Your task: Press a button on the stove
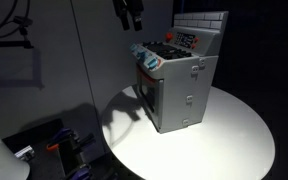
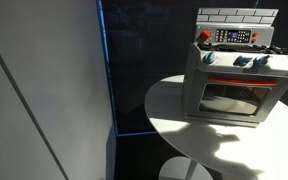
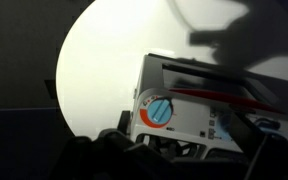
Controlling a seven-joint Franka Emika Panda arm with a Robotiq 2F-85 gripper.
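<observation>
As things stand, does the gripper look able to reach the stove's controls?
Probably yes: the gripper hangs above the stove, off to one side, with nothing seen between it and the controls.

In an exterior view, the gripper (image 1: 132, 20) at 12 o'clock is matte black and blocky, ending in two short prongs. In the wrist view its housing is a black, lumpy silhouette at 6 o'clock, too blurred for detail.
</observation>
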